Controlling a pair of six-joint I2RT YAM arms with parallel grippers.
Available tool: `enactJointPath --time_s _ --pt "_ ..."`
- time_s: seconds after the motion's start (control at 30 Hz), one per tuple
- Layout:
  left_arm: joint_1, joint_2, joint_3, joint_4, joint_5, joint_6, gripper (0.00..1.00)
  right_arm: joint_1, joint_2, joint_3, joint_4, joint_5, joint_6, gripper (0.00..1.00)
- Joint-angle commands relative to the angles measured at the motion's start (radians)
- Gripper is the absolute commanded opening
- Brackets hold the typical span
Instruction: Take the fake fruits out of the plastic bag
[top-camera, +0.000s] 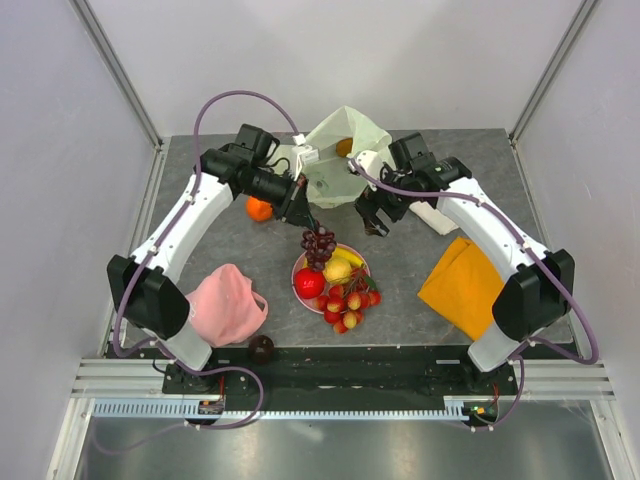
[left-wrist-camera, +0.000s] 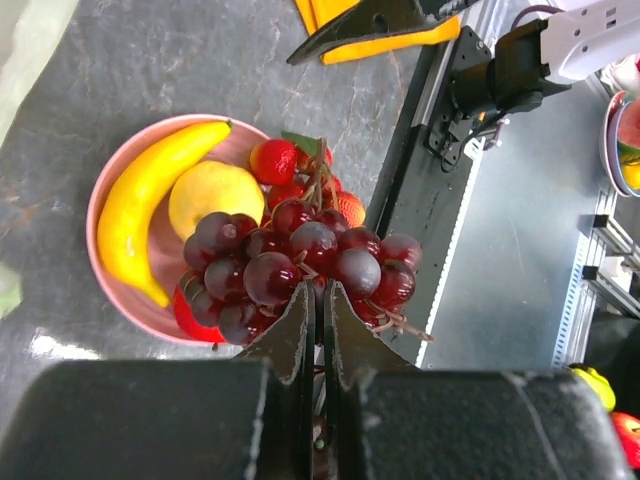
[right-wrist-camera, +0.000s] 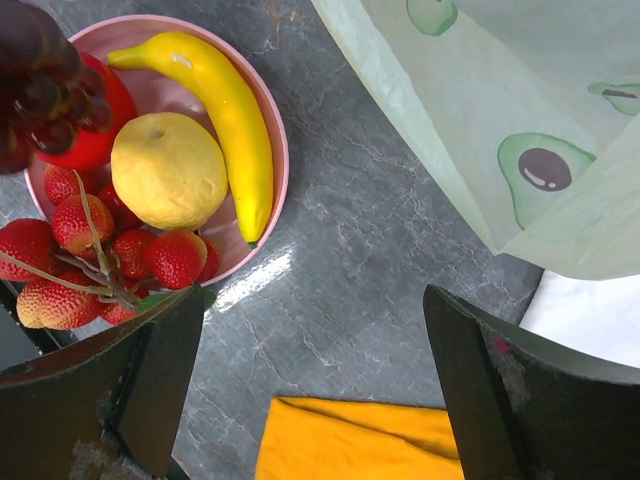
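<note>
- Plastic bag (top-camera: 345, 150): lies at 12 o'clock of the table, mouth toward the arms. One orange-coloured item (top-camera: 344, 147) shows inside. Prob. a fruit not yet out, can't tell what else is in there.
- Pink plate (top-camera: 296, 272): table centre, at 6 o'clock of the bag, already loaded.
- L gripper (left-wrist-camera: 318, 290): jaws pinched tight on the stem of the grape bunch (left-wrist-camera: 300, 265). Bunch hangs over the plate's 12 o'clock rim, so it's out of the bag but not set down.
- R gripper (right-wrist-camera: 310, 300): jaws spread wide, holding nothing, hovering at 2 o'clock of the plate, near the bag's edge.
- On the plate: banana (left-wrist-camera: 150, 205), yellow round fruit (left-wrist-camera: 215, 195), red apple (top-camera: 309, 283), berry cluster (top-camera: 350, 300).
- Off the plate: orange (top-camera: 259, 209) at 10 o'clock of it, dark plum (top-camera: 261, 348) at 7 o'clock by the near edge.
- Progress, as judged: most fruit is out. Left to do: release the grapes, then fetch the item in the bag.
</note>
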Motion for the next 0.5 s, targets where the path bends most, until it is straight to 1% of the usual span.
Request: enactJointPath --time_s 0.0,0.13,0.23,0.33,0.47 --pt "-0.039 0.011 0.052 0.139 0.021 -0.076 0.02 -0.01 -0.043 -0.015 0.015 0.006 -0.006 0.98" --pt "-0.068 0.052 0.123 0.138 0.024 -0.089 0.02 -0.015 -0.049 -0.031 0.013 0.003 0.002 0.98" --pt "-0.086 0.085 0.147 0.138 0.038 -0.089 0.02 -0.021 -0.085 -0.08 0.015 -0.015 0.026 0.98" --pt "-0.102 0.105 0.135 0.139 0.055 -0.084 0.02 -0.033 -0.144 -0.132 0.012 -0.053 0.046 0.98" --pt "-0.117 0.096 0.056 0.141 0.101 -0.04 0.02 -0.059 -0.195 -0.172 0.01 -0.052 0.068 0.98"
